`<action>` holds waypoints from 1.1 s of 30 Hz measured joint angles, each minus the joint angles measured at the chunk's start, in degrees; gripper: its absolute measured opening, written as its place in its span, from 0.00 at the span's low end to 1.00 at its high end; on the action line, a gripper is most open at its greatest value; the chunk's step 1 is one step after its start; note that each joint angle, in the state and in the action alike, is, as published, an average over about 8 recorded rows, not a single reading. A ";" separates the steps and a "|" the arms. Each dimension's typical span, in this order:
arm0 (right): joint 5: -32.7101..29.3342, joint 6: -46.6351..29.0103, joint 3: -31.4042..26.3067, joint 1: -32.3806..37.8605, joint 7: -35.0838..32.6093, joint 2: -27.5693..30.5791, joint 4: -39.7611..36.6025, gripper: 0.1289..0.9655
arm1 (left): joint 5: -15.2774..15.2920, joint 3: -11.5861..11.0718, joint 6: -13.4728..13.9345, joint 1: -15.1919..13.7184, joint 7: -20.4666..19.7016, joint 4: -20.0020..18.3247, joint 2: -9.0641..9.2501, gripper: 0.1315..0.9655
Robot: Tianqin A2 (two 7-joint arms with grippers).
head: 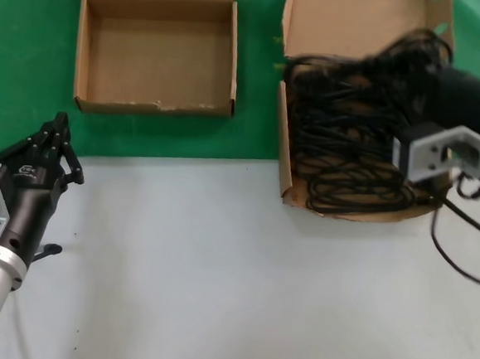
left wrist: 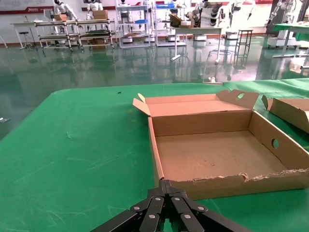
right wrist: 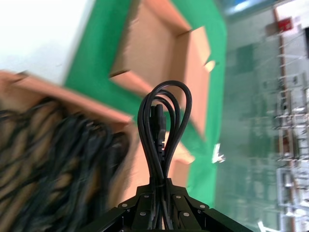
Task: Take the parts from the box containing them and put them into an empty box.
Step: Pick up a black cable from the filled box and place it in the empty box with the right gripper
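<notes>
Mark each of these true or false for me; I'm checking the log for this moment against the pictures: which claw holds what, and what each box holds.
1. The right claw is shut on a cable bundle. True.
2. The squarish shallow box already holds several cables. False: its floor is bare cardboard.
3. The left claw carries a cable. False: it holds nothing, fingers together, over the green mat short of the shallow box.
4. The larger box holds a heap of black cables. True.
5. Both boxes stand on the green mat. False: the larger box's front end overlaps the white tabletop.
</notes>
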 joint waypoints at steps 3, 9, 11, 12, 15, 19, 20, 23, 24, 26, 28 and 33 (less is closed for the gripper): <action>-0.70 -0.60 -0.94 2.42 0.02 -1.74 0.48 0.06 | 0.00 0.00 0.00 0.00 0.00 0.00 0.00 0.02; -2.22 -0.87 -3.96 7.75 -0.62 -7.02 -0.23 0.06 | 0.00 0.00 0.00 0.00 0.00 0.00 0.00 0.02; -2.70 -0.70 -5.06 9.47 -0.93 -9.07 -1.02 0.06 | 0.00 0.00 0.00 0.00 0.00 0.00 0.00 0.02; -2.89 -0.54 -5.63 10.31 -1.11 -10.14 -1.54 0.06 | 0.00 0.00 0.00 0.00 0.00 0.00 0.00 0.02; -3.25 0.23 -7.27 12.51 -1.78 -13.21 -3.54 0.06 | 0.00 0.00 0.00 0.00 0.00 0.00 0.00 0.02; -3.22 1.87 -9.29 14.54 -2.92 -16.95 -6.91 0.06 | 0.00 0.00 0.00 0.00 0.00 0.00 0.00 0.02; -3.16 2.34 -9.73 14.90 -3.21 -17.80 -7.79 0.06 | 0.00 0.00 0.00 0.00 0.00 0.00 0.00 0.02; -2.84 3.89 -11.00 15.65 -4.17 -20.13 -10.63 0.06 | 0.00 0.00 0.00 0.00 0.00 0.00 0.00 0.02; -2.70 4.44 -11.38 15.82 -4.51 -20.81 -11.60 0.06 | 0.00 0.00 0.00 0.00 0.00 0.00 0.00 0.02; -2.33 5.59 -12.10 16.07 -5.26 -22.04 -13.62 0.06 | 0.00 0.00 0.00 0.00 0.00 0.00 0.00 0.02; -1.84 6.79 -12.75 16.24 -6.08 -23.03 -15.72 0.06 | 0.00 0.00 0.00 0.00 0.00 0.00 0.00 0.02; -0.34 9.54 -14.06 16.48 -8.15 -24.69 -20.60 0.06 | 0.00 0.00 0.00 0.00 0.00 0.00 0.00 0.02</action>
